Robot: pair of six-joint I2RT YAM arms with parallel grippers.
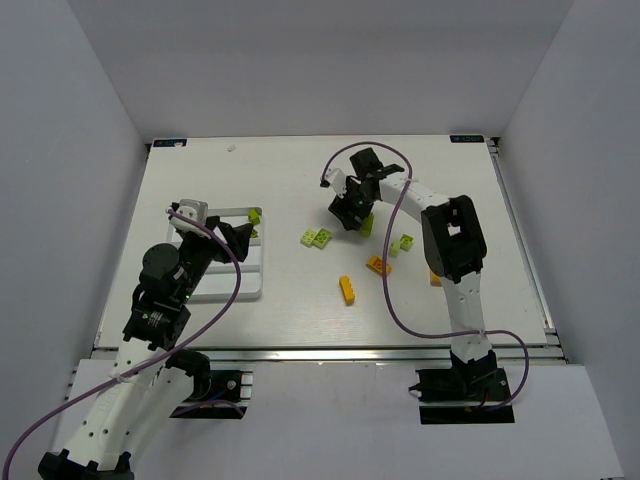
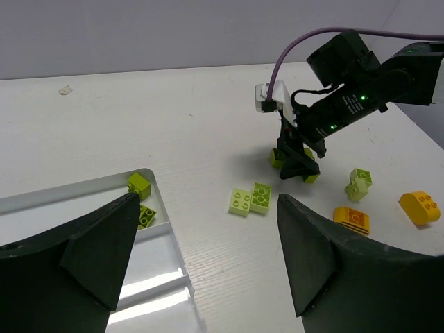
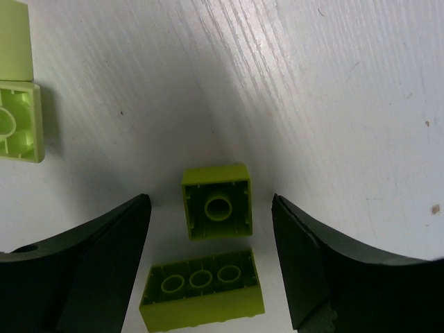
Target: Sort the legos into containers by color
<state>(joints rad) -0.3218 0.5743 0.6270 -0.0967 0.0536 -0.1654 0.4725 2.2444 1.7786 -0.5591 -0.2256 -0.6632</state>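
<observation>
Wide-open, the right pincer (image 3: 208,202) straddles an upturned lime brick (image 3: 216,201) at lower centre on the tabletop (image 3: 312,83), while the left pincer (image 2: 207,201), also wide, hovers at the rim of the white tray (image 2: 165,216) at lower left.

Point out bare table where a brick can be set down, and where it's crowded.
Bare: the far strip behind the tray and right gripper; the near strip between tray and yellow brick. Crowded: the middle, where lime bricks and orange brick cluster by the right gripper.

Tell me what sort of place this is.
Probably a robot lab test cell: two arms mounted at a white table, plain walls boxing it in, legos and a tray laid out.
</observation>
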